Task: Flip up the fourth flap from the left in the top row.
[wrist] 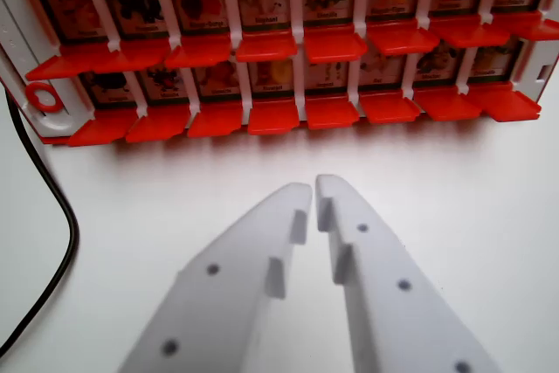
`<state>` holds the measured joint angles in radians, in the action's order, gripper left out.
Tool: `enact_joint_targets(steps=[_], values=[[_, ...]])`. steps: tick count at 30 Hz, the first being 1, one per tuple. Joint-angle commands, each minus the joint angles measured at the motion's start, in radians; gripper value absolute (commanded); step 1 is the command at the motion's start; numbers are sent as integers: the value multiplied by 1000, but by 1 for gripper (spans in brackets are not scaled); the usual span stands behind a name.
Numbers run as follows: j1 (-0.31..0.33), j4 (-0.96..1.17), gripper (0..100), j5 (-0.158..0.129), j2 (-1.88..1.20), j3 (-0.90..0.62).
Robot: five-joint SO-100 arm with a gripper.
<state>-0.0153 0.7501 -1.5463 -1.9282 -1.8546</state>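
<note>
Two rows of red flaps lie flat on game board; white gripper clenched, empty, hovering over table.

A plain white, smooth matte table fills the lower part of the wrist view, bare across its middle and its right side. A thin black cable lies on it along the wrist view's left edge, curving down from the upper left and bending back toward the lower left corner. The light is even and bright, leaving only a soft reddish-grey shadow on the table surface toward the far side; no walls, floor or windows can be seen.
</note>
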Motion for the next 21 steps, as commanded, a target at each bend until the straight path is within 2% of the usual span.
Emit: enact_joint_targets(steps=[1, 13, 21], values=[[-18, -37, 0, -2, 94, 178], [-51, -52, 0, 11, 413, 431], [-49, -52, 0, 3, 546, 569]])
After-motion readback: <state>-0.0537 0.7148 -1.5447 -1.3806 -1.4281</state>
